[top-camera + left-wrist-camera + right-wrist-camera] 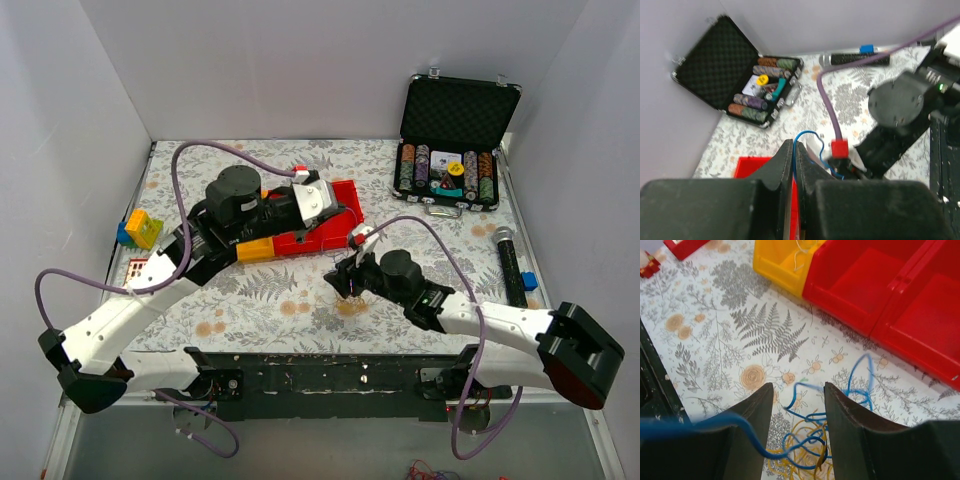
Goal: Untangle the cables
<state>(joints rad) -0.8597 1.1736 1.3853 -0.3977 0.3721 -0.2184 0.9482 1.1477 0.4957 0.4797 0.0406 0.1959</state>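
The cables (810,452) are a small tangle of thin blue and yellow-orange wires on the floral table cover, seen small in the top view (351,303). My right gripper (799,397) is open and hovers just above the tangle, its fingers on either side of the blue loops (345,282). One blue strand rises from the tangle across the near left finger (747,432). My left gripper (794,150) is shut on a blue wire (810,134) and holds it above the red bins (347,215). A whitish wire (802,250) lies in the yellow bin.
Red bins (880,285) and a yellow bin (782,262) stand just beyond the tangle. An open case of poker chips (455,130) is at the back right. A black cylinder (510,265) and a blue block (528,282) lie at the right. Toy blocks (140,230) sit at the left.
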